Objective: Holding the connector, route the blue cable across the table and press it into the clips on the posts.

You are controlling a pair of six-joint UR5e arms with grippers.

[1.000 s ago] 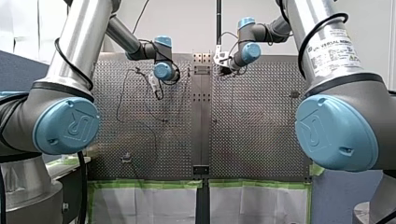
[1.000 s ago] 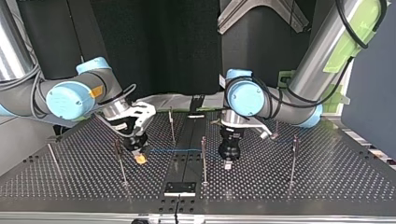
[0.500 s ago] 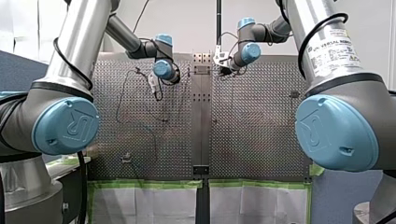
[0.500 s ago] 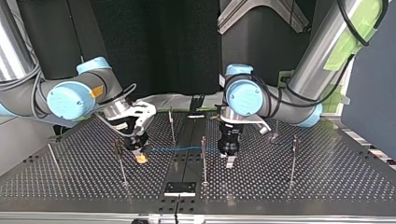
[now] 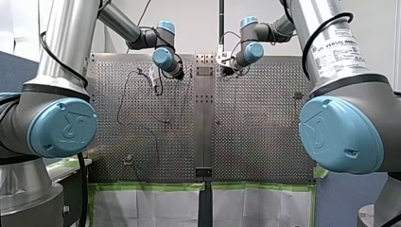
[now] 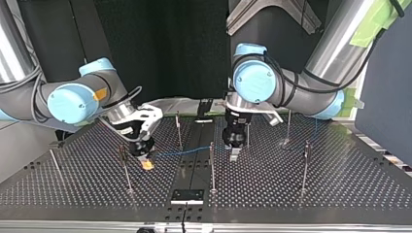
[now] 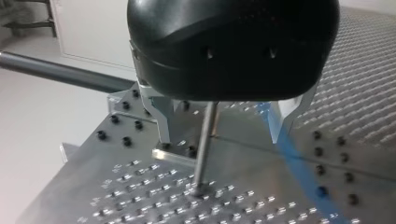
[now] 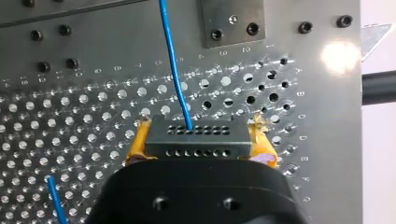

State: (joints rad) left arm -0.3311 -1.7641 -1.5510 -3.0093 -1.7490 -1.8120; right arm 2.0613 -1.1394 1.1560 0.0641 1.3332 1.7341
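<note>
Perforated table: my right gripper clamps the connector low at top view's left; blue cable exits straight ahead. My left gripper is spread wide, beside a post.

Across the perforated metal table, the thin blue cable is running from the grey drilled metal connector, sitting between my right gripper's fingers at the top view's left, rightward past a thin metal post and is passing just beside my left gripper.

Blue cable, right hand to centre post — left hand beside
</note>
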